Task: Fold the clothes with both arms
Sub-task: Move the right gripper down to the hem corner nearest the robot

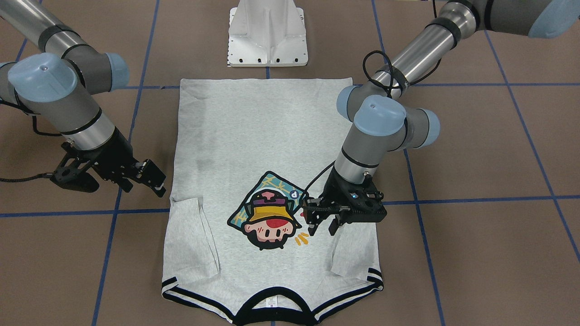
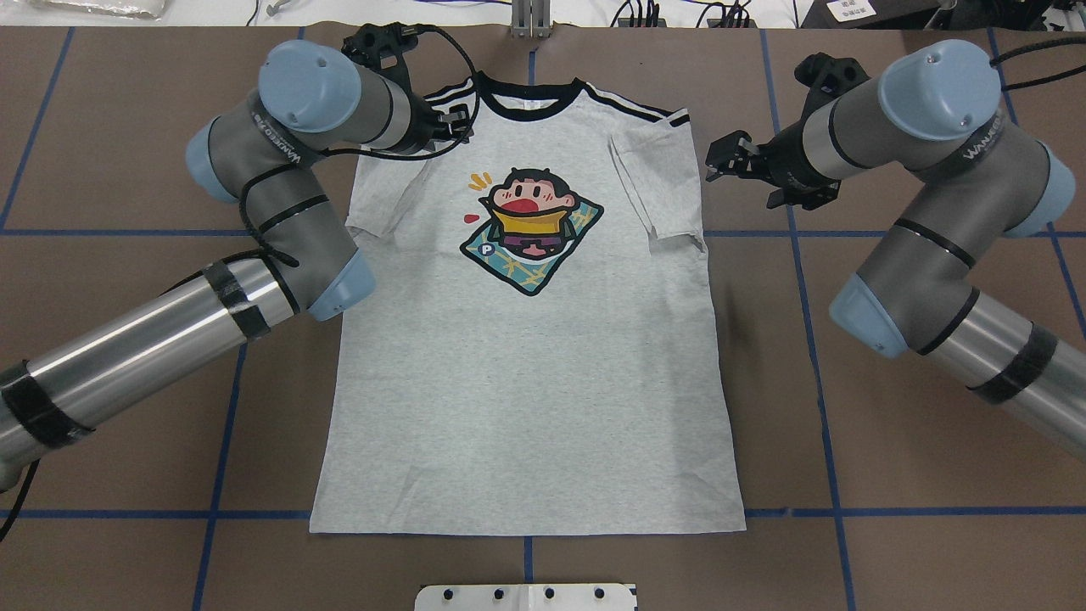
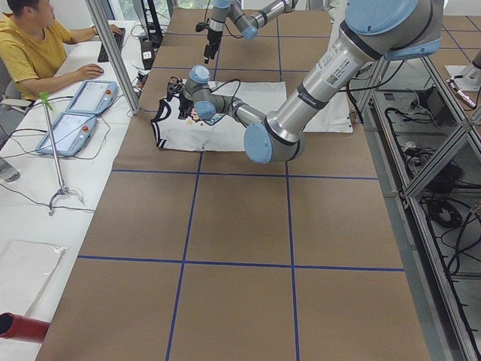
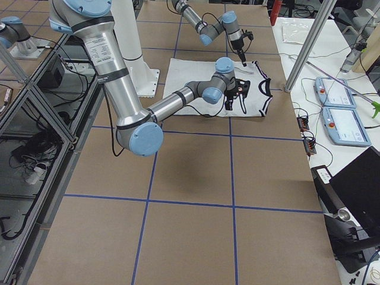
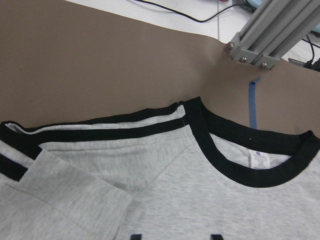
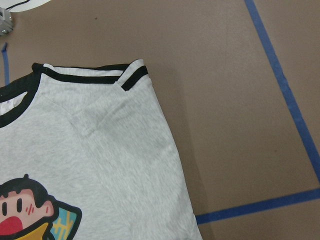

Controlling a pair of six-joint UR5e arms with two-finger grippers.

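Observation:
The grey T-shirt (image 2: 526, 382) lies flat on the brown table, print up, with its black collar (image 2: 530, 106) at the far edge. Both sleeves are folded inward onto the body (image 1: 253, 136). My left gripper (image 1: 323, 227) hovers open over the shirt's left shoulder, beside the folded sleeve (image 1: 351, 256), with nothing between its fingers. The left wrist view shows the collar (image 5: 250, 165) and shoulder stripes (image 5: 115, 132) just ahead. My right gripper (image 2: 715, 161) stands open just off the shirt's right edge, level with the right sleeve (image 2: 657, 191). The right wrist view shows that striped shoulder (image 6: 100, 77).
The white pedestal (image 1: 268, 36) stands at the shirt's hem side. Blue tape lines (image 2: 814, 339) cross the brown table. An aluminium post (image 5: 270, 35) rises beyond the collar. A person (image 3: 37, 53) sits at a side desk with two pendants (image 3: 75, 113).

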